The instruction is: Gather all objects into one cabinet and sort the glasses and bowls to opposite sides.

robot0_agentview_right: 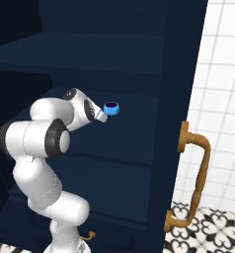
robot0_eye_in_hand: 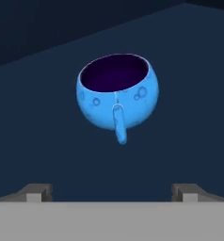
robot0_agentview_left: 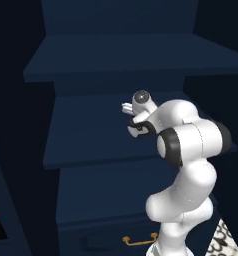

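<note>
Cabinet (robot0_agentview_right: 114,54) interior was the biggest thing you had in front of you: dark navy shelves stacked one above another, with the open door (robot0_agentview_right: 176,123) standing at the right edge in the right base view and its long curved brass handle (robot0_agentview_right: 201,178) facing the white tiled wall (robot0_agentview_right: 223,74). Below, you could see a navy drawer front with a small brass pull (robot0_agentview_left: 139,240) in the left base view, and a patch of patterned floor (robot0_agentview_right: 208,227) near the door's foot.

Your white arm (robot0_agentview_right: 40,148) reached up and forward into the cabinet, its hand level with a middle shelf (robot0_agentview_left: 91,130).

Next, the small bright-blue bowl (robot0_eye_in_hand: 117,92) sat upright on that shelf, dark purple inside, with a little blue tab on its near side. It stood just ahead of your gripper (robot0_eye_in_hand: 112,190) and apart from it, roughly centred between the fingertips (robot0_eye_in_hand: 37,192). You had the jaws spread wide, with nothing between them.
</note>
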Controlling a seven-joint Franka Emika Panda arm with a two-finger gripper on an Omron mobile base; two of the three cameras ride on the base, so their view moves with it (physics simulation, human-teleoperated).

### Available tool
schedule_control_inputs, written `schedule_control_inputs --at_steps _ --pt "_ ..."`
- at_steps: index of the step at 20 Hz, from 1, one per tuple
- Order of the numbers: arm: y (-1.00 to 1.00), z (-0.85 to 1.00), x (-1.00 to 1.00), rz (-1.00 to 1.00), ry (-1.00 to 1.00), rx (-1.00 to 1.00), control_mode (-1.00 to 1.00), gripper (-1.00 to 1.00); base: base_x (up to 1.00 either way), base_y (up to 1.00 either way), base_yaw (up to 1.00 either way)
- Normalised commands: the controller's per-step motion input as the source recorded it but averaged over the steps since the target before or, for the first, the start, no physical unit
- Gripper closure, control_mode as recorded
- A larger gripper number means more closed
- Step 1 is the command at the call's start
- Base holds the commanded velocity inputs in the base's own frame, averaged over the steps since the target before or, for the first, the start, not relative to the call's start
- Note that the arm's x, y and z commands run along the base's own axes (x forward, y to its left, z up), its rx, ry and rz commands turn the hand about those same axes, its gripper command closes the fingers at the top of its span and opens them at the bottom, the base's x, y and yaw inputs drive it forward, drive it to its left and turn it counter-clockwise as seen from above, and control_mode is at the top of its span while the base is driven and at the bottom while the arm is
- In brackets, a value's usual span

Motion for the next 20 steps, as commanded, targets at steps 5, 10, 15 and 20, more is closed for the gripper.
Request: schedule_control_inputs --at_steps 5,10,15,20 --pt "-0.04 -0.19 0.16 -0.01 -0.03 -0.11 -1.0 -1.0 0.0 0.0 0.0" --pt "-0.12 0.0 0.32 -0.05 -0.01 0.0 -1.0 -1.0 0.0 0.0 0.0" --pt "-0.1 -0.01 0.49 -0.02 0.0 0.0 -1.0 -1.0 0.0 0.0 0.0" --pt "-0.03 -0.03 0.34 0.0 0.0 0.0 -1.0 -1.0 0.0 0.0 0.0"
